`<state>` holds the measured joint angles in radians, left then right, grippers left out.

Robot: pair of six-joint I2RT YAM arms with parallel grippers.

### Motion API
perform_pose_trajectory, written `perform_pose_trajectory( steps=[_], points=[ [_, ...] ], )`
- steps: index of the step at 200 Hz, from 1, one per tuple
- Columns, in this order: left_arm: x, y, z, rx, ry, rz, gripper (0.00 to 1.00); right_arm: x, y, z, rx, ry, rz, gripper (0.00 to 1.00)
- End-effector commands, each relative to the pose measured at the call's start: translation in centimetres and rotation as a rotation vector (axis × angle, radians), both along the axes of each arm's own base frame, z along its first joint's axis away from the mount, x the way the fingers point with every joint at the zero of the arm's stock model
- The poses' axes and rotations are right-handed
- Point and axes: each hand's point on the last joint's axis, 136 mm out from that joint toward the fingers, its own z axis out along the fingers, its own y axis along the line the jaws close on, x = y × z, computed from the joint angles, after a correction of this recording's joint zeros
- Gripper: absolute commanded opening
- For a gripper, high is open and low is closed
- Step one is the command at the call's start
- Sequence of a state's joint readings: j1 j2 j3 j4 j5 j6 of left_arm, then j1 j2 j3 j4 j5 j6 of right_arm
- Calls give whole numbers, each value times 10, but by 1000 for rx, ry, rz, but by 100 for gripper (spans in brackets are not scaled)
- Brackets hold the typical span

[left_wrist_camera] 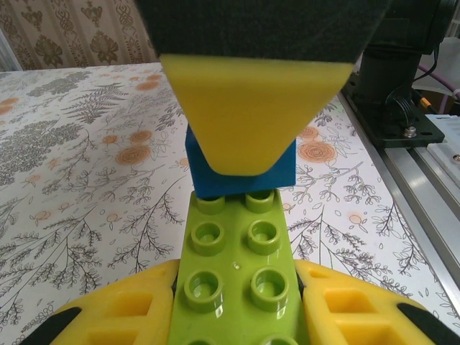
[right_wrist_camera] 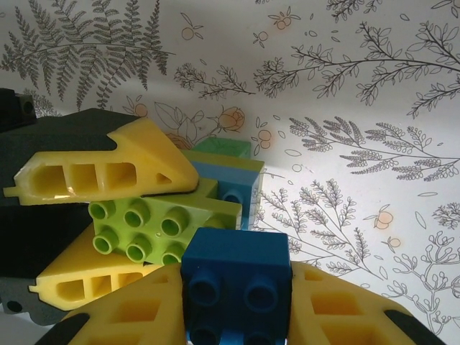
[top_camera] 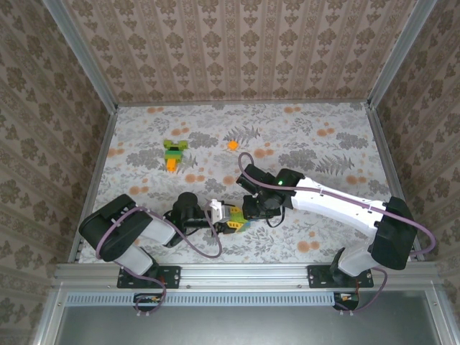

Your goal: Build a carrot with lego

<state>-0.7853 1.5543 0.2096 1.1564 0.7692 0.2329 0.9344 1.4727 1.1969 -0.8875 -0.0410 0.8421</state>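
Note:
Near the table's front, my left gripper (top_camera: 218, 213) is shut on a lime green lego brick (left_wrist_camera: 236, 273), studs up, between its yellow fingers (left_wrist_camera: 126, 309). My right gripper (right_wrist_camera: 237, 277) is shut on a blue lego brick (right_wrist_camera: 236, 277). That blue brick (left_wrist_camera: 241, 176) touches the far end of the lime brick (right_wrist_camera: 162, 226). The left gripper is nearly level; the right one points down from above. More lime and blue lego (right_wrist_camera: 233, 180) sits just behind; I cannot tell if it is joined. The carrot (top_camera: 173, 153), green with an orange tip, lies at the back left.
A small orange piece (top_camera: 233, 144) lies on the floral table cover (top_camera: 323, 144) at the back centre. Patterned walls enclose the table on three sides. The right arm's base (left_wrist_camera: 402, 79) and a metal rail (left_wrist_camera: 424, 180) stand close on the right in the left wrist view.

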Motion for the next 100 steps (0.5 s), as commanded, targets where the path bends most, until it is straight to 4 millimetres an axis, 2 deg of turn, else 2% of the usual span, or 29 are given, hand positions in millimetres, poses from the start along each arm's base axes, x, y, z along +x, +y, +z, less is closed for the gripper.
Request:
perform_pose_trajectory(
  steps=[1,100],
  points=[
    [-1,10,-40,138,65,40,24,-4,3,-5,12,24,-13,19],
    [1,9,-41,145,67,46,24,-14,-4,-20,-63,57,-1,19]
  ],
)
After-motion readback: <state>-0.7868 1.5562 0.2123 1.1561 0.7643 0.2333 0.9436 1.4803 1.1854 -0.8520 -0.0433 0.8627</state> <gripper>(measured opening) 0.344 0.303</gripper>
